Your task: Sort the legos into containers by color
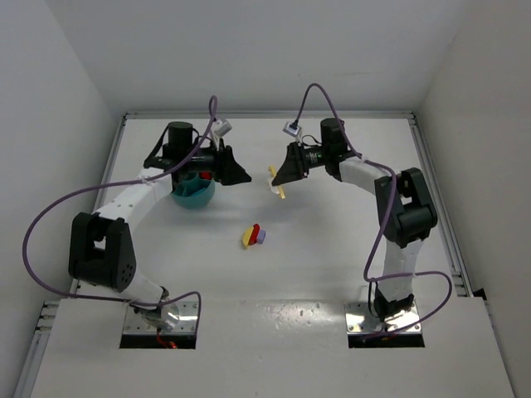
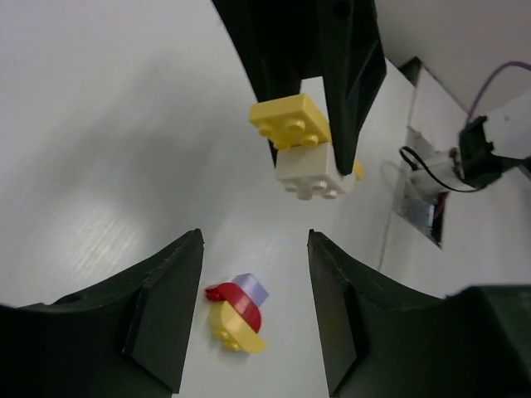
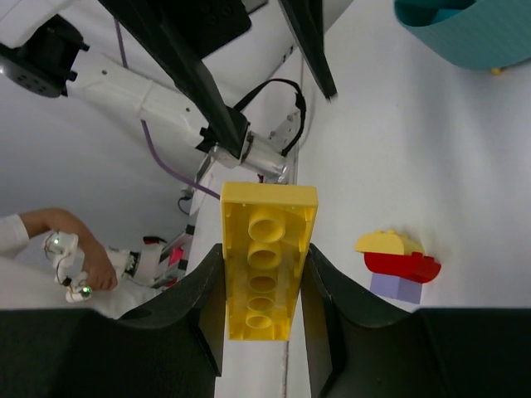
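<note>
Right wrist view shows my right claw (image 3: 265, 249) clamped on a long yellow brick (image 3: 267, 274), one finger on each long side and the far end sticking out past the tips. From the left wrist I can see a white block (image 2: 314, 176) stuck to that brick just beyond the grip. Facing it, close but not touching, my left claw (image 2: 254, 240) hangs with its fingers apart and nothing between them. The teal bowl (image 1: 192, 197) sits right behind the left claw, across from the right one. A little stack (image 3: 397, 264) of yellow, red and lilac pieces rests on the table (image 1: 332, 249) below the gap between the two claws. I judge the job now is to pull white off yellow. I would hold the right arm steady, bring the left fingers squarely around the white block alone, close firmly, then peel with a slight twist, so the yellow brick does not slip from its narrow hold.
</note>
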`<action>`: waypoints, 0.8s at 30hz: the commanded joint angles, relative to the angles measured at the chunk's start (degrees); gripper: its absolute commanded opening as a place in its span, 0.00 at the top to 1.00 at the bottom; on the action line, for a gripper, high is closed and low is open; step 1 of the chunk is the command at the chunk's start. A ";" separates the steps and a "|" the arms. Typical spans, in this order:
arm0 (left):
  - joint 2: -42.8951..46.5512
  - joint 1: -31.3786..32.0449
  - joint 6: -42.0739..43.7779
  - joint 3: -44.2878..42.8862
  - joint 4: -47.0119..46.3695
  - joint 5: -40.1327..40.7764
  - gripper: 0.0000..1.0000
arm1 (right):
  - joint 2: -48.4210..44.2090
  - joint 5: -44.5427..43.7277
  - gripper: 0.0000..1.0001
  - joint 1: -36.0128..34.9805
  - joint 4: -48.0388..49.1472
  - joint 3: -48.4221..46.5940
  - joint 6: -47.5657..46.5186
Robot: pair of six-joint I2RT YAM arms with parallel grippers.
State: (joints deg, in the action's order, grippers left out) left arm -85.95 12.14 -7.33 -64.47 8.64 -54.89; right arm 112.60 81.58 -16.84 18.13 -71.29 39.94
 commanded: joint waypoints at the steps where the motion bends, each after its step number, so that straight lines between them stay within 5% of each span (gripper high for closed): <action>1: -2.28 2.44 -3.39 -2.85 -5.66 -9.69 0.41 | -3.17 3.06 1.00 -0.91 4.81 -1.32 -1.62; 9: -5.10 5.87 -2.77 -4.26 -5.66 -16.29 0.41 | -4.31 3.06 1.00 -2.58 5.86 -0.70 -2.24; 24: -8.17 6.40 -3.39 -6.63 -6.18 -15.77 0.46 | -4.31 4.20 1.00 -4.17 6.39 -1.75 -2.77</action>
State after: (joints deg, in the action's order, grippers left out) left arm -93.41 17.89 -10.83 -68.36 5.28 -68.77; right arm 111.24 83.74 -19.81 20.97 -71.29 39.13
